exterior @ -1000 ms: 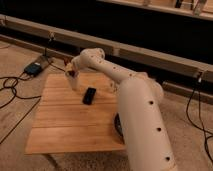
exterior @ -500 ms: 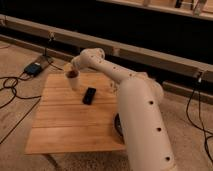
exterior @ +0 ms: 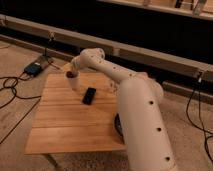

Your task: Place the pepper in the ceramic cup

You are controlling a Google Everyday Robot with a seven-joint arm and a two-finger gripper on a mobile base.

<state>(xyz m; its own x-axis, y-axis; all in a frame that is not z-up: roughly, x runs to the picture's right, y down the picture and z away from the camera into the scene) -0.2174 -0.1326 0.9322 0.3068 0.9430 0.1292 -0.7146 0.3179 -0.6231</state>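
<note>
Setting: beige floor under a square wooden table [exterior: 75, 120], with a long dark wall and a pale rail running behind it.
Table: slatted light wood, seen from above and at an angle; its far left corner holds the task's things.
Ceramic cup: the ceramic cup [exterior: 74, 82] stands upright near the table's far left corner, pale and narrow.
Pepper: the pepper [exterior: 70, 74] shows as a small dark red shape right at the top of the ceramic cup, at its rim; it rests inside and is not held.
Hand: the hand [exterior: 72, 70] sits directly over the ceramic cup, at the end of the white arm [exterior: 107, 67] that reaches in from the right; whether its fingers are apart or together cannot be told.
Phone: a flat black phone [exterior: 89, 95] lies on the table just right of and nearer than the ceramic cup, apart from it.
Robot body: the white column [exterior: 142, 125] rises at the table's right edge.
Floor items: black cables [exterior: 12, 87] and a small dark box [exterior: 34, 68] lie left of the table.
</note>
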